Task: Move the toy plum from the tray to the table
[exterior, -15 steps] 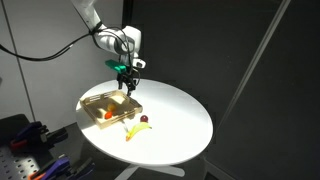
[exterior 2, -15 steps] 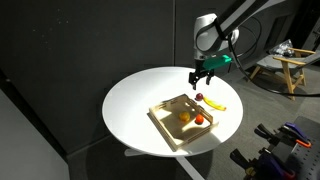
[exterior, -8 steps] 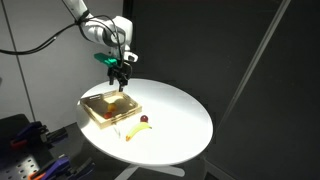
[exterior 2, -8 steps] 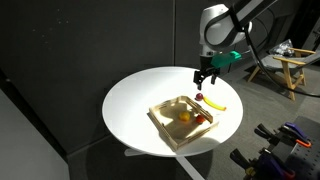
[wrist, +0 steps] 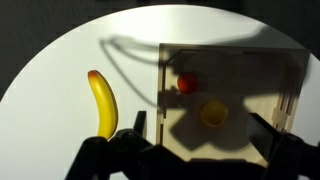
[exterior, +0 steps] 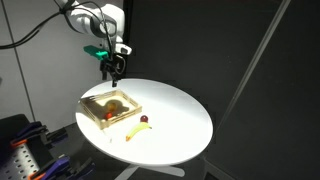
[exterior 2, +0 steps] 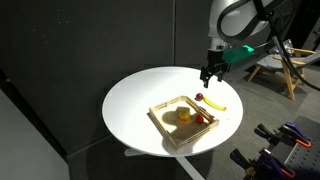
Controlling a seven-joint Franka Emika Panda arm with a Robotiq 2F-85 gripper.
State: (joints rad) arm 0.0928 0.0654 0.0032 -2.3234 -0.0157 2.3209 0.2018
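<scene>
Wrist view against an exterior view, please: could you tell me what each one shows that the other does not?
Only the wrist view: a look from straight above into the tray, where a red toy fruit and a yellow one lie apart, framed by the dark fingers. Only an exterior view: the toy plum on the table, beside the banana and outside the tray, plus the whole gripper hanging near the table's edge. Both: tray, banana, white table.
</scene>
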